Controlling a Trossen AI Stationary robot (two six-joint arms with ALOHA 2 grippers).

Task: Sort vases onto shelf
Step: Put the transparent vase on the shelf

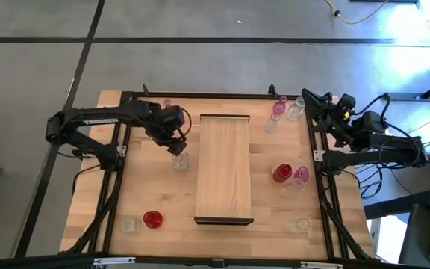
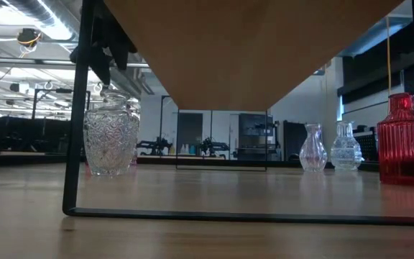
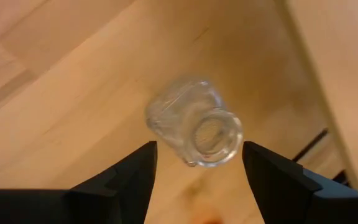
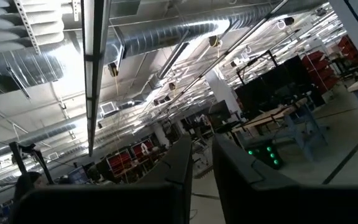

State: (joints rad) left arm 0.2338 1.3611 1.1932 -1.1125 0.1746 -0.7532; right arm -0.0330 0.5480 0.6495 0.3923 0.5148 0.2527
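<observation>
Left wrist view: clear vase (image 3: 196, 124) between jaws

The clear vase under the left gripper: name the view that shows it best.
Left wrist view: the clear vase sits mid-frame, mouth upward, between the open left gripper. The low view shows its cut-glass side; the high view only a speck; the right wrist view nothing.

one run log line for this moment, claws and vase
left claw: open above clear vase, not gripping | right claw: parked at table's right edge, nearly shut, empty | shelf: bare
</observation>
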